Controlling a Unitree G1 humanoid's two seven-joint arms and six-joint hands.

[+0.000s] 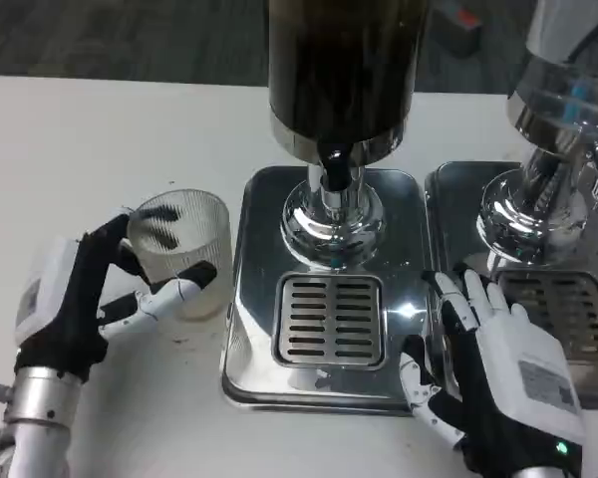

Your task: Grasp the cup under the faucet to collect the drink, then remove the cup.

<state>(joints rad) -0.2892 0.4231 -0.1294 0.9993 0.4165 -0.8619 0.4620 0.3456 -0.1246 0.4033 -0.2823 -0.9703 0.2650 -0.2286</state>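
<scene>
A clear ribbed cup (184,249) stands on the white table, left of the dispenser's steel base (254,299). My left hand (85,294) wraps it: dark fingers curl round its far side and the thumb (174,294) presses its near side. The dark drink tank (344,65) rises above the black faucet (334,164), which points down at the slotted drip grate (329,319). No cup is on the grate. My right hand (483,363) lies open with fingers spread on the right edge of the steel base.
A second dispenser (563,110) with its own steel base and grate (563,309) stands at the right, close behind my right hand. Bare white table (100,139) stretches to the left and behind the cup.
</scene>
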